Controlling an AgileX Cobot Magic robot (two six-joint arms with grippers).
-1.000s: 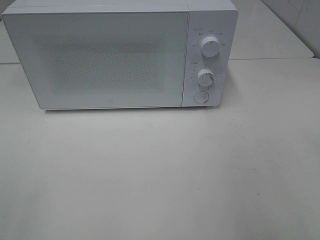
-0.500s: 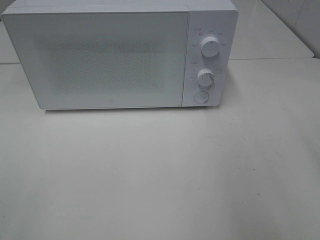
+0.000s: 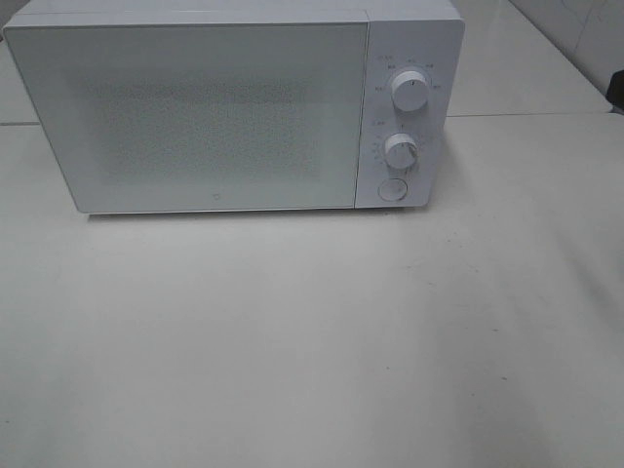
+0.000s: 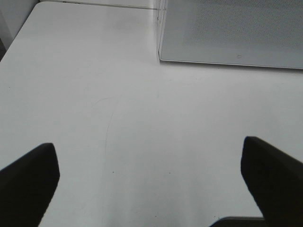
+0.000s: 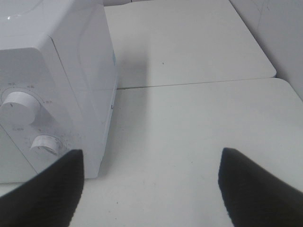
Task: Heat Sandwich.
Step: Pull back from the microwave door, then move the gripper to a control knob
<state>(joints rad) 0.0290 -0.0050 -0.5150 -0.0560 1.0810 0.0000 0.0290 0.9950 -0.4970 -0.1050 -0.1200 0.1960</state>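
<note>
Exterior high view gives you the microwave (image 3: 224, 107) at the back of the counter (image 3: 312, 341). Its door (image 3: 195, 117) is shut, and the panel beside it carries an upper knob (image 3: 410, 91), a lower knob (image 3: 402, 151) and a round button (image 3: 392, 189). No sandwich shows anywhere on the counter. It may sit behind that frosted door, but you cannot tell. Neither gripper shows here.

Left wrist view fills that gap: the left gripper (image 4: 147, 146) hovers over the counter, jaws spread wide and holding nothing, with a lower corner of the door ahead of it.

Right wrist view puts the right gripper (image 5: 151, 155), jaws likewise wide and holding nothing, just beside the microwave's control end, both knobs close by. By my judgement your right arm is nearer the button and your left nearer the door face.
</note>
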